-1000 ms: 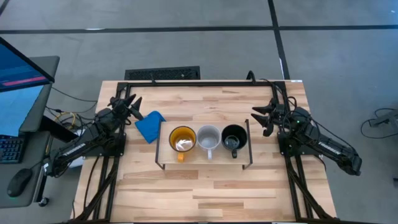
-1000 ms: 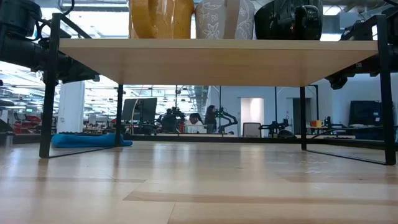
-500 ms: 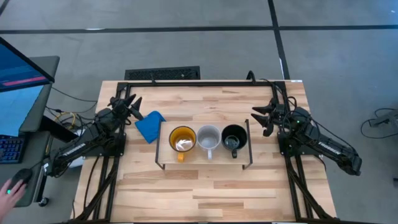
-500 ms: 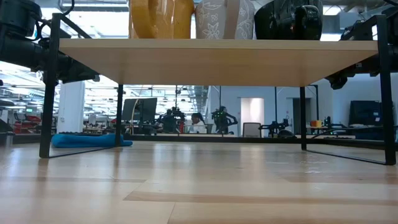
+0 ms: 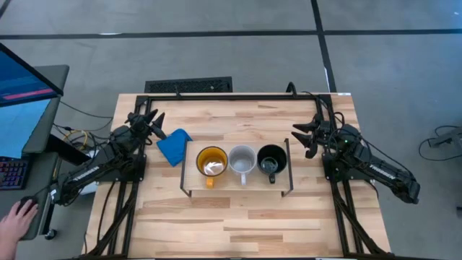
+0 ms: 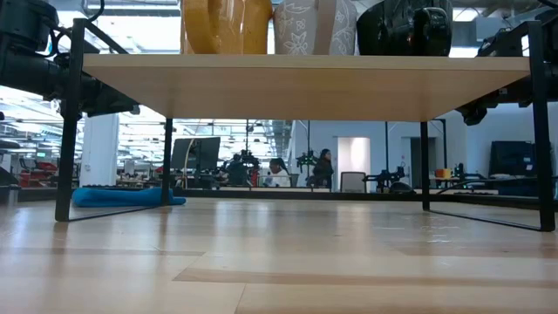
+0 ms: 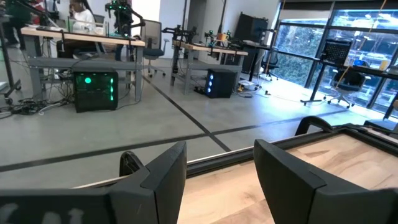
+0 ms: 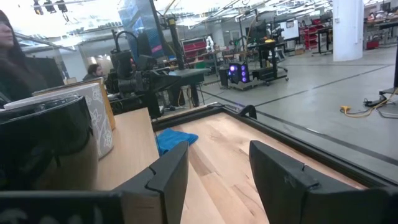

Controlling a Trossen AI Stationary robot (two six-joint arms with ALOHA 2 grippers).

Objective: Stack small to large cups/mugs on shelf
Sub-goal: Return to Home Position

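- The three mugs stand in a row on the shelf (image 5: 238, 189), upright and close together. The yellow-orange mug (image 5: 211, 162) is nearest the left arm, the grey-white mug (image 5: 242, 159) is in the middle, and the glossy black mug (image 5: 272, 159) is nearest the right arm.
- In the high view, all three handles point toward the desk's near edge. Something pale shows inside the yellow-orange mug.
- The shelf is a light-wood board on thin black wire legs, set near the middle of the desk (image 5: 245, 227). In the low view the mug bases rest on top of the board, and the grey-white one carries a leafy pattern.
- A blue cloth (image 5: 174, 146) lies crumpled on the desk just beside the shelf's left end, between the shelf and the left arm.
- The left hand (image 5: 154, 123) hovers over the desk's left edge near the cloth. Its fingers are apart and hold nothing.
- The right hand (image 5: 300, 138) sits at the desk's right edge, just off the shelf's end beside the black mug. Its fingers are also spread and hold nothing.
- Off the desk to the left are a monitor (image 5: 22, 79) and a keyboard (image 5: 9, 173). A person's hand (image 5: 13, 220) rests there at the picture's lower corner.
- Beyond the desk, the low view looks into a workroom with people among benches.
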